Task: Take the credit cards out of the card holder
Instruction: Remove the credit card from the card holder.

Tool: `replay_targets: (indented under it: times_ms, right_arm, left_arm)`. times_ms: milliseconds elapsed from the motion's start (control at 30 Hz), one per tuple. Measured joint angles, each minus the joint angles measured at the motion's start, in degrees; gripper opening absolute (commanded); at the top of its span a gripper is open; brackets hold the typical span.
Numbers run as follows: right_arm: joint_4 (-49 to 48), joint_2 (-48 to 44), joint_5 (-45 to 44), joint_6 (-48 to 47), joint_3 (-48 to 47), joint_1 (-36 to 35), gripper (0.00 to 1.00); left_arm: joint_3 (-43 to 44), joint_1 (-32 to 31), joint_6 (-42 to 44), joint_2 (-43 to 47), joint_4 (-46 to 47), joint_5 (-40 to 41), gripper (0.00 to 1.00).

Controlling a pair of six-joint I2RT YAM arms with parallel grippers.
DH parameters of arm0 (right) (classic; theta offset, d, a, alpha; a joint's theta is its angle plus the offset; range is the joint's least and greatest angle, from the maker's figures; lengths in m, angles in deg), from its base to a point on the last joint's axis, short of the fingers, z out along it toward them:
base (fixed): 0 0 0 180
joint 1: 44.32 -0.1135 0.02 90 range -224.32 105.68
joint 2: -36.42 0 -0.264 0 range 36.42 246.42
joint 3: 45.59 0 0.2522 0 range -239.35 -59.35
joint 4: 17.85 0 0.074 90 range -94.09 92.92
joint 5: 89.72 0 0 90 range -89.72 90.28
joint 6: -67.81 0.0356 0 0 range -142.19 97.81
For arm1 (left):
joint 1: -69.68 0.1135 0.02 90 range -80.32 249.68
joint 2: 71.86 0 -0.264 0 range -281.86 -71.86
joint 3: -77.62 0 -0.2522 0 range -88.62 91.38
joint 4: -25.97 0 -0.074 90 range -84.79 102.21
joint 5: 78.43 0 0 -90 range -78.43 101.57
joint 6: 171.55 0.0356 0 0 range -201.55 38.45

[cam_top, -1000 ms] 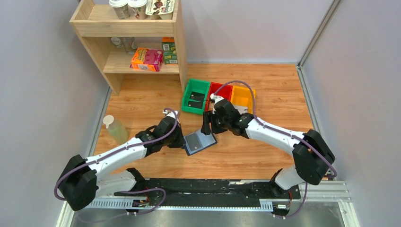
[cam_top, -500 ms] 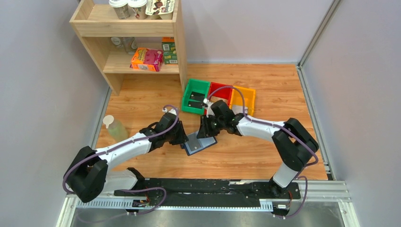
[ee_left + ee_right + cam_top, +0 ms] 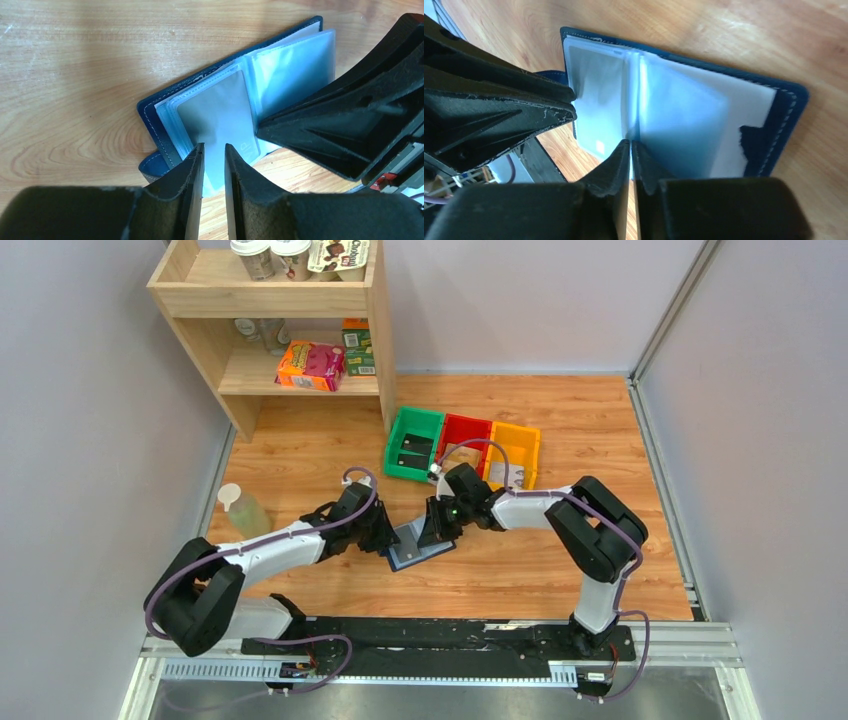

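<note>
**Inventory, near to far**

1. card holder: navy, open and flat on the wood table. It lies near-centre btwn the two grippers and nearer than the bins. Clear blue-grey sleeves fan up from the spine.
   - Contents: one silver-grey card in the top sleeve, left page. Other sleeves look pale, contents can't be told.
2. left gripper: at the holder's left edge, jaws a narrow gap apart. The carded sleeve's edge shows btwn the fingers, and nothing looks clamped.
3. right gripper: over the spine, jaws closed to a thin slit. An upright sleeve leaf runs into the slit and appears pinched.
4. View notes:
   - Top view gives the holder only as a small dark-edged patch with both gripper heads over it. Jaws can't be read there.
   - Wrist cams give the sleeves, card and jaws.
   - Left wrist: right gripper's black body hides the holder's right part.
   - Right wrist: left gripper's body hides the holder's left corner.
5. bottle: pale, white cap, near-left, apart from the arms.
6. Bins, side by side beyond the holder:
   - green bin: two dark cards inside.
   - red bin and yellow bin: contents unclear, with the right arm's cable looping across.
7. shelf unit, far left:
   - Lower shelf: orange-pink box and green carton.
   - Top: cups.
</note>
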Motion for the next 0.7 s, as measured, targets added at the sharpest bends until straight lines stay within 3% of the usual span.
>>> replay_targets:
  times_ms: [367,700]
  right_arm:
    - [-7.63,1.92,5.68,4.39,3.30,2.62,0.06]
    - [-8.24,2.64,7.23,4.76,3.23,2.97,0.06]
  left_arm:
    - [-0.31,0.04,-2.12,0.76,-1.46,1.25,0.38]
    - [-0.15,0.09,-2.93,1.33,-2.43,3.28,0.38]
